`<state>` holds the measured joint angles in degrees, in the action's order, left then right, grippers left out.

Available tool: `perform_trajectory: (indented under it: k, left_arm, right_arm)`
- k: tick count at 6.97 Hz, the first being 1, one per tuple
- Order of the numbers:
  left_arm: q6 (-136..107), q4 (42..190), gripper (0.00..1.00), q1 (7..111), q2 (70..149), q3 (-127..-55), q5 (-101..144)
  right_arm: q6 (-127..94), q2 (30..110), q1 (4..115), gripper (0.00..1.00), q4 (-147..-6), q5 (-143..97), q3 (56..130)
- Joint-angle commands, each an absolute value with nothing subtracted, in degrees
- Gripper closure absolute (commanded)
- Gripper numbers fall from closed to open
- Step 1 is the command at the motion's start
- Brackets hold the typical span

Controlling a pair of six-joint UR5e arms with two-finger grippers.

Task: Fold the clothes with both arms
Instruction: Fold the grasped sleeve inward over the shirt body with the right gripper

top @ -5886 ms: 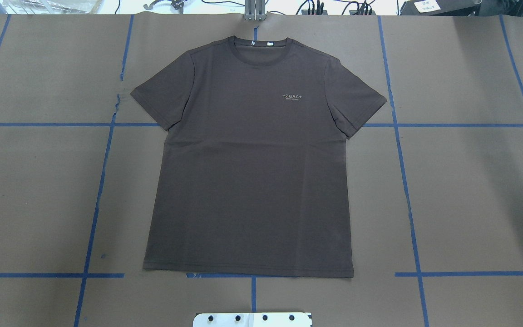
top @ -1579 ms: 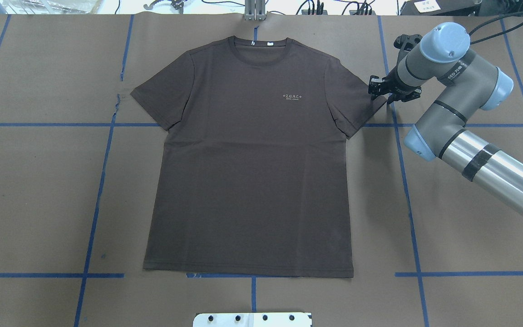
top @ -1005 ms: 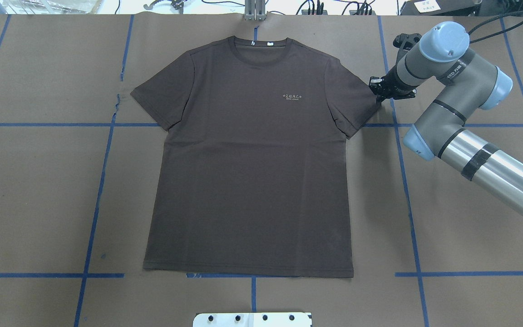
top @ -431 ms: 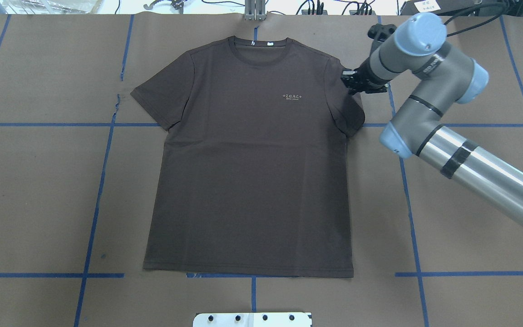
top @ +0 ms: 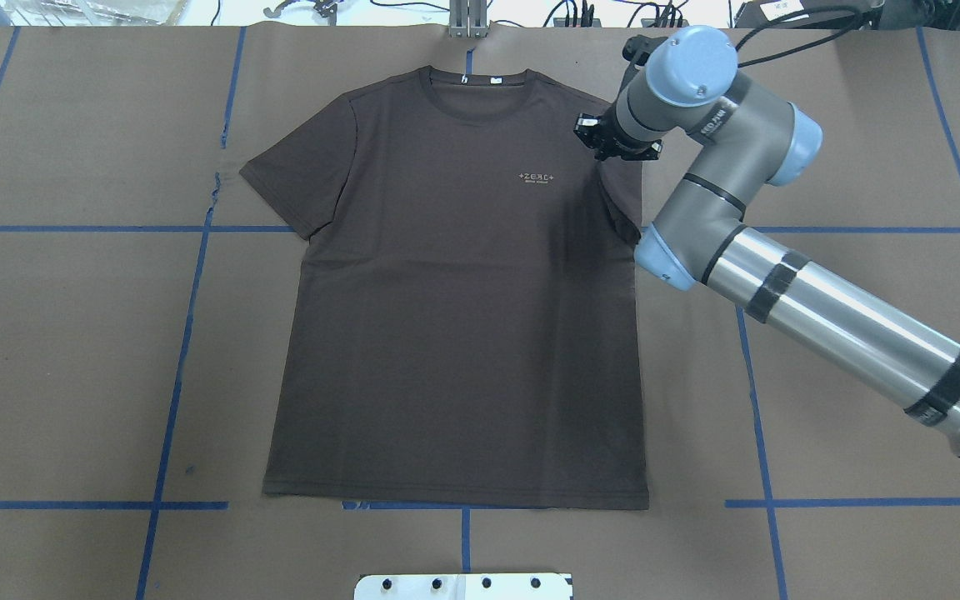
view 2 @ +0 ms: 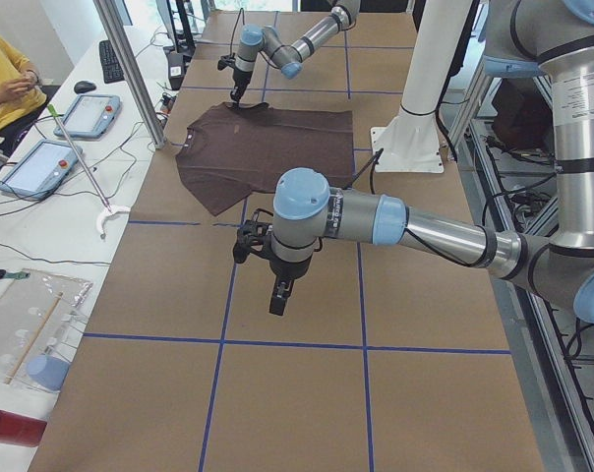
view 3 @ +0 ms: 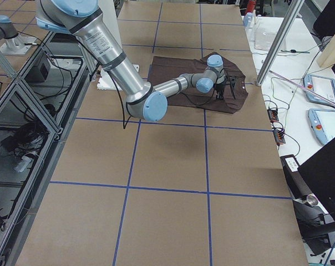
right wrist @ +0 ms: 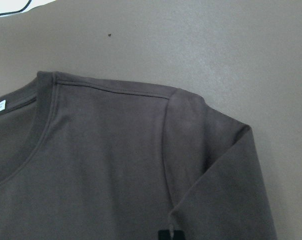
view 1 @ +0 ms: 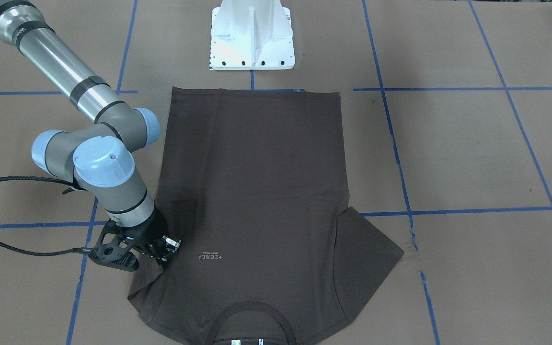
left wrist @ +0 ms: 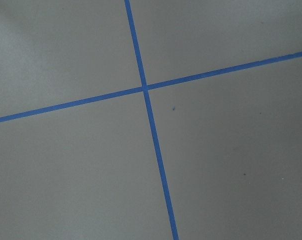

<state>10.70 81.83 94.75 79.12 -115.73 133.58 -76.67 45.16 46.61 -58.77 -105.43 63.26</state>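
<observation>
The dark brown T-shirt (top: 455,333) is lying flat, front up, its sleeve on the robot's right folding inward over the chest. The right arm (top: 822,321) is reaching in, the right gripper (top: 605,142) pinching that sleeve. The left arm (view 2: 415,228) is held up in the air, well apart from the shirt.

Right arm (top: 830,325): silver tube, grey elbows, pale blue caps (top: 691,55), black bands (top: 767,286), cable (view 1: 17,178).

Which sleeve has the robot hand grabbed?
The sleeve on the robot's right, next to the logo. The right hand pinches it, and it is turned in over the shirt. The other sleeve lies spread flat with no hand near it.
</observation>
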Motion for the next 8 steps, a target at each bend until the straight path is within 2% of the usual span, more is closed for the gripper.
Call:
perform_trajectory:
  k: [1,2,3,5,8]
  left_arm:
    - [10.55,81.74,0.00,94.66,79.19,-116.36,133.68]
    - [10.55,81.83,0.00,94.66,79.19,-116.45,133.77]
    - [10.55,82.00,0.00,94.57,79.36,-116.98,135.77]
    - [5.41,84.88,0.00,94.22,80.32,-116.72,139.65]
    - [-10.42,101.93,0.00,86.26,88.47,-106.21,145.29]
  right_arm:
    - [-76.82,41.31,46.41,1.00,-58.89,-104.24,59.33]
    - [-76.73,41.22,46.06,0.64,-58.89,-104.15,59.33]
    - [-76.82,41.31,44.84,0.01,-58.54,-101.10,59.76]
    - [-76.64,42.01,45.00,0.00,-58.71,-101.33,63.08]
    - [-76.20,50.95,46.49,0.00,-58.89,-109.76,75.21]
